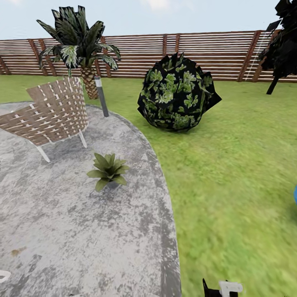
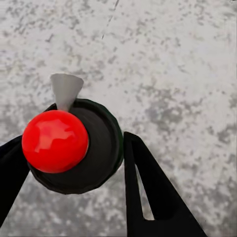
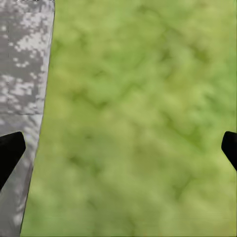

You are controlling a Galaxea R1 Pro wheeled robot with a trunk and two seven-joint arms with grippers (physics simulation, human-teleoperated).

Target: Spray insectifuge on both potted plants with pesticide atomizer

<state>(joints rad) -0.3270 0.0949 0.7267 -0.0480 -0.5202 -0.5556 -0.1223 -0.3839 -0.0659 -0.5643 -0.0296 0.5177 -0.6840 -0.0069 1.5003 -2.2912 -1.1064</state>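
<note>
One potted plant [image 1: 108,169], a low rosette of pointed green leaves, stands on the grey round patio [image 1: 74,231] of the garden, a little ahead of me. The pesticide atomizer [image 2: 54,140] has a red ball top, a dark round body and a grey cone nozzle. My left gripper [image 2: 74,148] is shut on it, black fingers [image 2: 148,187] pressed against both sides, above the patio stone. My right gripper [image 3: 122,145] is open and holds nothing, hanging over the lawn right beside the patio's edge.
A woven brown chair [image 1: 53,113] stands at the patio's far left, with a short dark post [image 1: 101,97] and a palm [image 1: 80,45] behind it. A round dark bush [image 1: 177,93] sits on the lawn [image 1: 231,173]. A brown slatted fence [image 1: 206,53] closes the back.
</note>
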